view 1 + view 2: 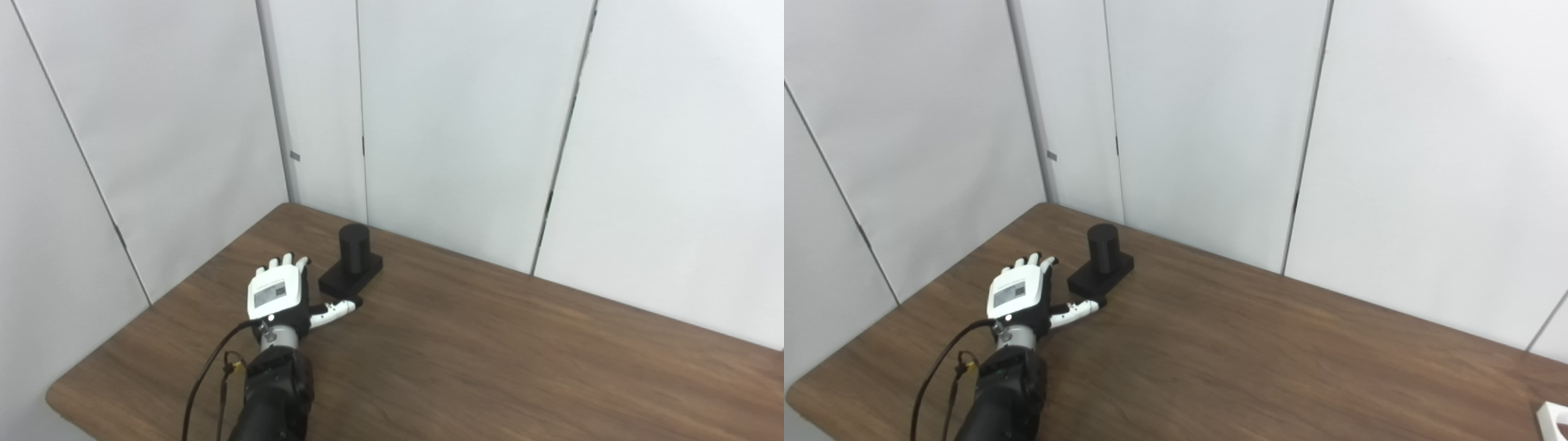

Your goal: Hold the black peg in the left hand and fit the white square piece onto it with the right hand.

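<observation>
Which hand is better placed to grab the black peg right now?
Left. The left hand lies open on the table right beside the black peg, thumb near its base. The right hand is not in view.

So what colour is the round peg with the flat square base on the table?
The round peg is black, base included, clearest in the left eye view.

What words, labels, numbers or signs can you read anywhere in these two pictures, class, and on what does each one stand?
No text can be read.
Label on the back of the left hand: a grey printed patch, too small and blurred to read.
Black peg: no marking visible.
White square piece: only a corner shows, no marking visible.
Small grey tag on the wall post: no text to make out.
</observation>
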Tool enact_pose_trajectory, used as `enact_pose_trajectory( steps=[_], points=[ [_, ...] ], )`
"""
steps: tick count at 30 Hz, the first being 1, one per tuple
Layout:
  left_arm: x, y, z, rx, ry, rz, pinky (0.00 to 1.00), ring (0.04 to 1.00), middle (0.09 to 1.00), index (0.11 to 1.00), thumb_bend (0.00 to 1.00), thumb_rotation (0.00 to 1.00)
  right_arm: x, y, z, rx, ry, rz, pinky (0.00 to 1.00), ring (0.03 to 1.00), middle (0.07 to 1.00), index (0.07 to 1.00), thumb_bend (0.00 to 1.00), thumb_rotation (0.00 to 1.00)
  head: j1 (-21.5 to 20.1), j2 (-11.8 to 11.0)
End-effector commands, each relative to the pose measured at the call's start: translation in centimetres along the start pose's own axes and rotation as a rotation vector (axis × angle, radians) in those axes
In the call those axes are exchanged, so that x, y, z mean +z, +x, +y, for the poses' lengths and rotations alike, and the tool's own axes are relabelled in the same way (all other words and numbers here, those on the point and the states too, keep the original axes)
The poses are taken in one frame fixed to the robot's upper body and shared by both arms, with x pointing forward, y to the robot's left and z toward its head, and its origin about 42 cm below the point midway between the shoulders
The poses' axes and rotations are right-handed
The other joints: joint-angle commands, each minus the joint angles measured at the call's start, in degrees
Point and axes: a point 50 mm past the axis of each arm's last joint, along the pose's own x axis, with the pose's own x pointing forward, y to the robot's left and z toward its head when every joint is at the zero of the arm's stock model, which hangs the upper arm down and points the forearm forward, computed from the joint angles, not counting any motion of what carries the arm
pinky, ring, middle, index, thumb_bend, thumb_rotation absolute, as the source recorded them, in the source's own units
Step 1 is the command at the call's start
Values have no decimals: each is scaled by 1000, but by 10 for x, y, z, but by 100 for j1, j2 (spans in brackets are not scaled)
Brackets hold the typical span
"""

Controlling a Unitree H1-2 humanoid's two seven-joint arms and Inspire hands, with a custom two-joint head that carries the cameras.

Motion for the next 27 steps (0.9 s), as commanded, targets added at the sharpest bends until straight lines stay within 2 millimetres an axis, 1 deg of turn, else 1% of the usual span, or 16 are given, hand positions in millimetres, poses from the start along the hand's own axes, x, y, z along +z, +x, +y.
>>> enact_pose_trajectory(
  steps=[1,3,5,9,15,18,22,24,27],
  points=[
    [11,19,23,103,-2,-22,1000,991,982,880,926,789,2,-4,5,23,5,2,825,829,813,831,819,1000,-26,4],
    [11,23,20,96,1,-17,1000,991,978,875,922,784,2,-5,6,26,0,0,801,825,812,832,812,1000,-35,2],
    [13,28,15,87,18,-11,1000,985,971,875,921,790,2,-5,7,27,-7,-2,805,825,810,830,815,1000,-58,5],
    [15,38,4,76,37,-1,1000,968,953,862,918,774,2,-5,8,27,-17,-8,756,810,808,831,817,1000,-85,27],
    [17,52,-10,64,10,26,979,934,914,829,900,730,5,-8,11,27,-28,-6,824,831,822,845,812,1000,-123,61],
    [20,58,-13,60,0,31,991,938,912,834,899,724,5,-9,11,26,-23,-8,806,832,823,847,811,1000,-138,77],
    [25,64,-15,59,-7,24,957,925,898,821,914,720,6,-9,11,26,-19,-10,808,835,823,847,820,1000,-167,107],
    [28,66,-16,56,-9,27,942,916,886,808,911,705,5,-9,12,26,-17,-10,822,842,827,850,820,1000,-172,109],
    [30,73,-18,57,-21,46,911,892,863,793,895,675,5,-10,12,24,-19,-8,817,837,826,850,822,1000,-192,113]
  ],
)
